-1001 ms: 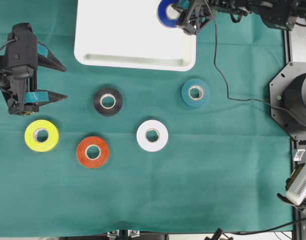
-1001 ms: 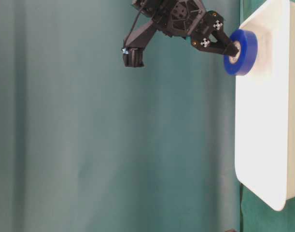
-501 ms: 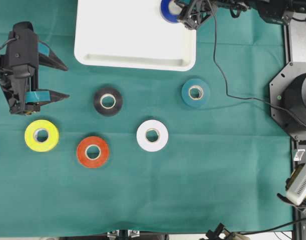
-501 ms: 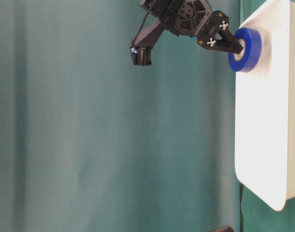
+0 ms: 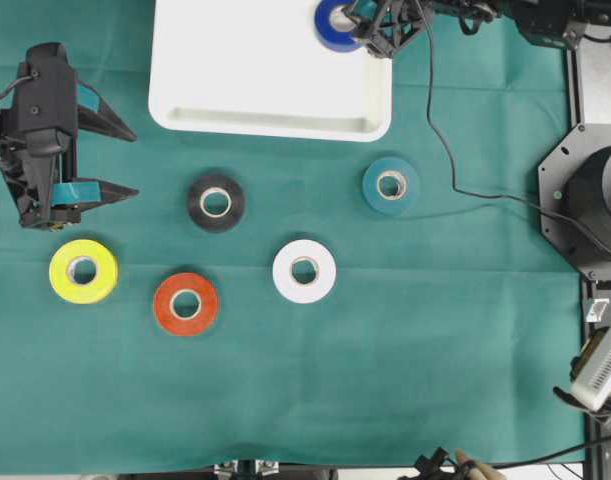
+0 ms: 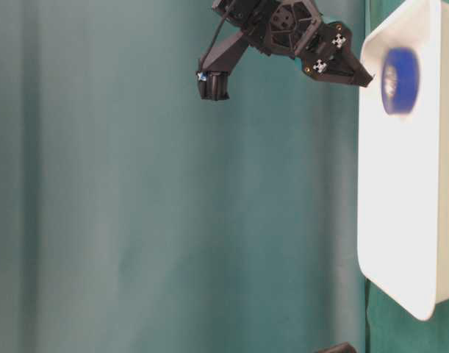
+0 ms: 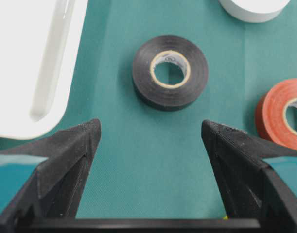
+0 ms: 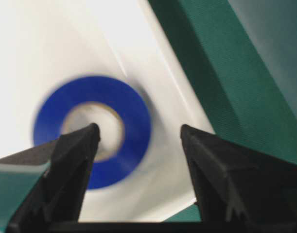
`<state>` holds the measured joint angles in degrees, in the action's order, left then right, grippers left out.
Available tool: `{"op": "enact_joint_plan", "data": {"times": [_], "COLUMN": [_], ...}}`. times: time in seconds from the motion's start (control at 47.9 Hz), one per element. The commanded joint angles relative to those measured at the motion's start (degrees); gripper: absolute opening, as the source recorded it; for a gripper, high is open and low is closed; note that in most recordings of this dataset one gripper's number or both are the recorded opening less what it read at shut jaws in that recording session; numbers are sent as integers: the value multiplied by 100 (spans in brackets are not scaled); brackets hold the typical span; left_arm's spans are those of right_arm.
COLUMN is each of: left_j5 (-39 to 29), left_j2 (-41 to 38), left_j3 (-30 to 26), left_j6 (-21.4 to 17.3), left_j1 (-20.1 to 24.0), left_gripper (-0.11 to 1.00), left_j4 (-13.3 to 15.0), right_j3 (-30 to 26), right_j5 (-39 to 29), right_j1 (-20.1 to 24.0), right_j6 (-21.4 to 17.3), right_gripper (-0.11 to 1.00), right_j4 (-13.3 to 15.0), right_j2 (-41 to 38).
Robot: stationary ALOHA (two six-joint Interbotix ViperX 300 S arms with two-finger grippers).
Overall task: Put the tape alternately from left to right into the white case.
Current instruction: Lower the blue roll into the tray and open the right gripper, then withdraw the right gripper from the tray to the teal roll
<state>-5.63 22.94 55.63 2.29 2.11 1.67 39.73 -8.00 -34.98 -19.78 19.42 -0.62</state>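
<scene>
Right gripper [image 5: 368, 22] sits over the far right corner of the white case [image 5: 270, 122], jaws spread apart and holding nothing. The blue tape roll [image 5: 335, 24] lies free of the fingers: in the table-level view it appears blurred against the case's white floor, clear of the nearest fingertip, with a gap between them. In the right wrist view the same roll [image 8: 92, 130] is smeared by motion, lying below and between the two black fingers [image 8: 73, 160], closer to the left-hand one, with the case rim and green cloth [image 8: 226, 68] to the right. Whether the roll is already resting on the case floor cannot be told from the blur. Left gripper [image 5: 105, 160] hovers over the cloth at the left edge of the overhead view, beside the case's near left corner, jaws apart and empty. Its wrist camera looks down on the black tape roll [image 7: 170, 72], which lies flat on the cloth ahead of the open fingers and roughly centred between them, not touching either. Red tape roll [image 7: 284, 114] is at the right edge of that view, the case corner [image 7: 36, 73] at the left. Still on the cloth in the overhead view: yellow roll [image 5: 83, 271], white roll [image 5: 304, 271], teal roll [image 5: 391, 186], all flat and well apart.
</scene>
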Motion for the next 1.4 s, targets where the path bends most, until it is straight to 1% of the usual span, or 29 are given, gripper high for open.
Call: {"op": "enact_joint_plan", "data": {"times": [0.0, 0.146, 0.271, 0.438, 0.793, 0.918, 1.21, 1.377], "left_j5": [-18, -97, -97, -97, -97, -97, -97, -97], "left_j2": [35, 35, 35, 35, 35, 35, 35, 35], "left_j3": [-132, -132, -132, -141, -167, -167, -149, -158], "left_j6": [-9, -9, -9, -9, -9, -9, 0, 0], "left_j1": [-9, -9, -9, -9, -9, -9, -9, -9], "left_gripper": [40, 40, 40, 40, 40, 40, 40, 40], "left_j4": [0, 0, 0, 0, 0, 0, 0, 0], "right_j3": [-114, -79, -26, 79, 281, 352, 536, 615], "right_j5": [44, 35, 35, 26, 105, 229, 800, 923], "right_j1": [-9, 62, 229, 598, 1529, 1872, 2487, 2795], "right_j6": [-9, -9, -18, -18, -26, -26, -35, -35], "right_gripper": [74, 73, 74, 74, 73, 74, 73, 74], "right_j4": [9, 0, -9, -18, -35, -35, -79, -114], "right_j2": [193, 387, 554, 800, 1274, 1380, 1591, 1635]}}
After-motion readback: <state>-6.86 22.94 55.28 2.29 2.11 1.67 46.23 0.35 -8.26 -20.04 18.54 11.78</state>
